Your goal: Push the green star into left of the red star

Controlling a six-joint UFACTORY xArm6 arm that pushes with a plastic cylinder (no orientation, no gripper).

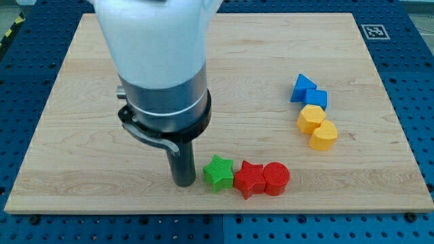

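My tip sits just left of the ridged green plastic star, which touches the ridged red plastic star. Further rightward pushing would likely shunt both (no pincer here, nothing held).

Green star lies flat, touching the red star's left side.

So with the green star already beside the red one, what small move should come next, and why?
Probably a short nudge toward the view's right, or none. My tip sits just left of the green star, which already lies left of the red star and appears to touch it. A long push would shove the whole row.
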